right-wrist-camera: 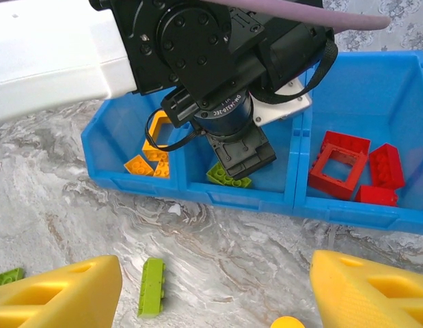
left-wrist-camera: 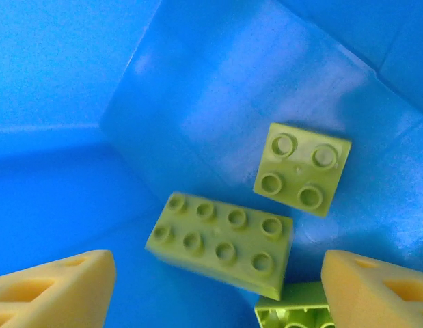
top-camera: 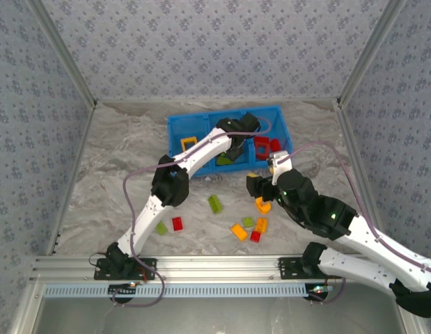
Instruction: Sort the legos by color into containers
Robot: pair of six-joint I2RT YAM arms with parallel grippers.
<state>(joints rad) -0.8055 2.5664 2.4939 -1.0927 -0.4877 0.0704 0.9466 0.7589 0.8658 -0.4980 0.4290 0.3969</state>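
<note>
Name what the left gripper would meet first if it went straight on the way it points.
Probably the long lime green brick lying in the blue bin, right ahead of the left gripper; depth is unclear.

Overhead; both wrists facing bin [right-wrist-camera: 197, 195]
</note>
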